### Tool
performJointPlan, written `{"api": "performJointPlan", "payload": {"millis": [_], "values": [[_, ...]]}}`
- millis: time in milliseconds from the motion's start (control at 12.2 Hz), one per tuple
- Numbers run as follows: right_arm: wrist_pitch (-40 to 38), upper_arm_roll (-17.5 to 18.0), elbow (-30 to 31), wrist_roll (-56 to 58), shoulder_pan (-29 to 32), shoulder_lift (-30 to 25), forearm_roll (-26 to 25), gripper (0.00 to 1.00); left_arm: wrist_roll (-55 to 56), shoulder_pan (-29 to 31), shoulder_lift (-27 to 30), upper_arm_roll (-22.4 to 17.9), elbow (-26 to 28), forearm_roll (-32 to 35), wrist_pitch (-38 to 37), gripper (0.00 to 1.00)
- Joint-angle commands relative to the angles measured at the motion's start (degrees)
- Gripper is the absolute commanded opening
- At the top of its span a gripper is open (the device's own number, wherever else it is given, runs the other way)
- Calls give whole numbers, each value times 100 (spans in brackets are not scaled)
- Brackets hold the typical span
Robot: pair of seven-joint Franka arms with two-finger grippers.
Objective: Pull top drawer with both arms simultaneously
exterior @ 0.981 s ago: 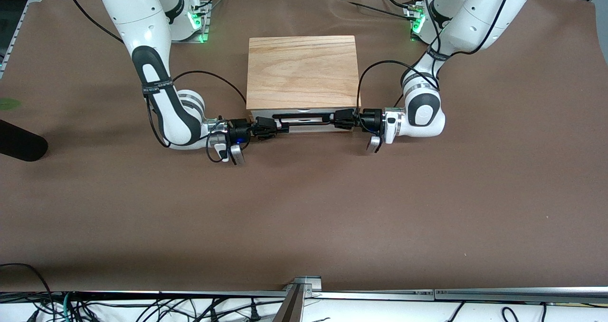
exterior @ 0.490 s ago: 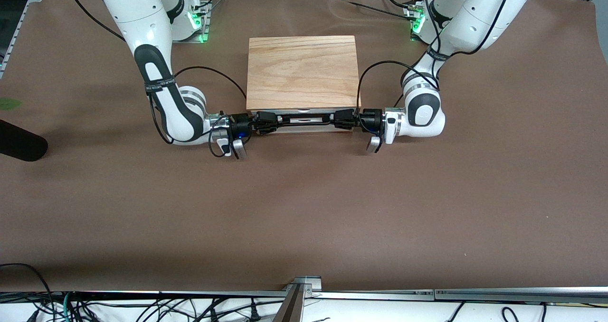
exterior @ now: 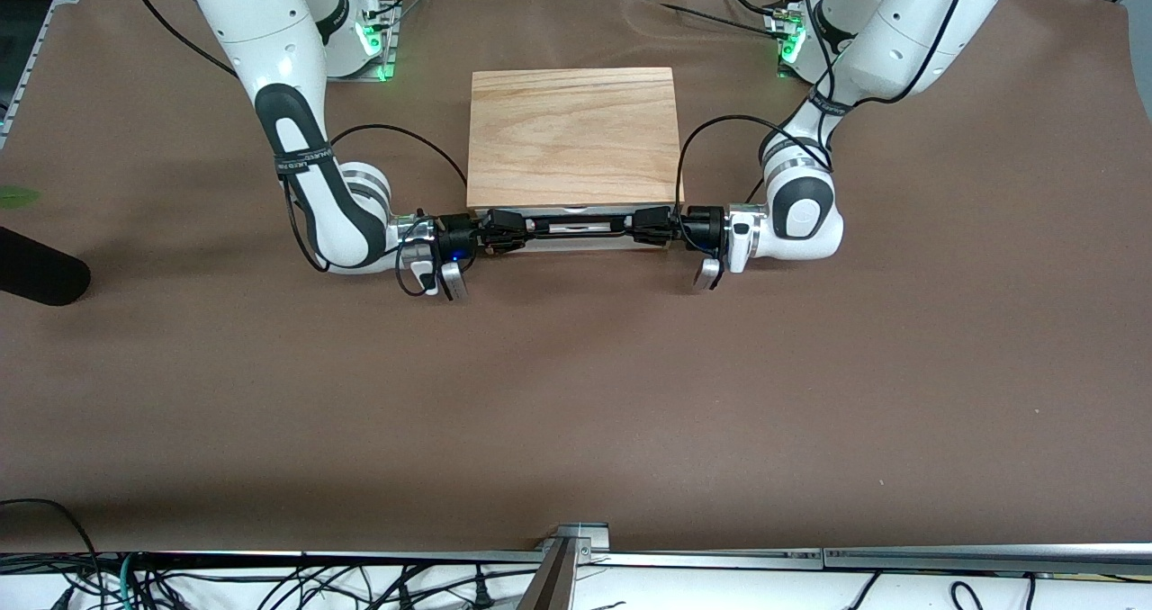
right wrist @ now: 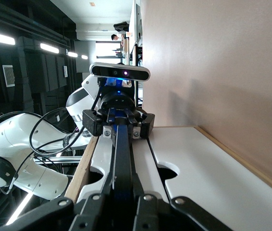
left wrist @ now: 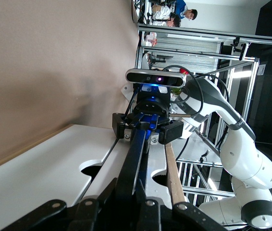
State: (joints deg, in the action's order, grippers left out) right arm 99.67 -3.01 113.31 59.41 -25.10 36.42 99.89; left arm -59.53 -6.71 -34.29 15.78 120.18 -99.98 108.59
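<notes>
The top drawer (exterior: 576,242) shows its white front just under the edge of the oak-grain cabinet (exterior: 573,138), out by only a thin strip. Its black bar handle (exterior: 576,225) runs across the front. My right gripper (exterior: 522,229) is shut on the handle's end toward the right arm. My left gripper (exterior: 634,223) is shut on the other end. In the left wrist view my left gripper (left wrist: 135,202) clamps the bar (left wrist: 138,154), with the right gripper (left wrist: 148,130) at the bar's other end. In the right wrist view my right gripper (right wrist: 125,197) clamps the bar (right wrist: 123,154).
A black object (exterior: 36,273) lies at the table edge at the right arm's end, with a small green thing (exterior: 18,196) beside it. A metal rail (exterior: 576,538) runs along the table edge nearest the front camera. Brown cloth covers the table.
My right gripper and its end of the handle have moved toward the cabinet, so the bar now lies straight along the front. The drawer front shows less. The left gripper has barely moved.
</notes>
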Motion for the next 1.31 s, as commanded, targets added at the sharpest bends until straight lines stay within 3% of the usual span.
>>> {"api": "performJointPlan", "payload": {"millis": [0, 1226], "values": [[-9, 20, 147, -9, -39, -161, 5, 8, 222, -23, -16, -5, 5, 207, 39, 0], [18, -33, -1127, -378, 321, 646, 49, 8, 969, 21, -174, -101, -548, 233, 48, 0]]}}
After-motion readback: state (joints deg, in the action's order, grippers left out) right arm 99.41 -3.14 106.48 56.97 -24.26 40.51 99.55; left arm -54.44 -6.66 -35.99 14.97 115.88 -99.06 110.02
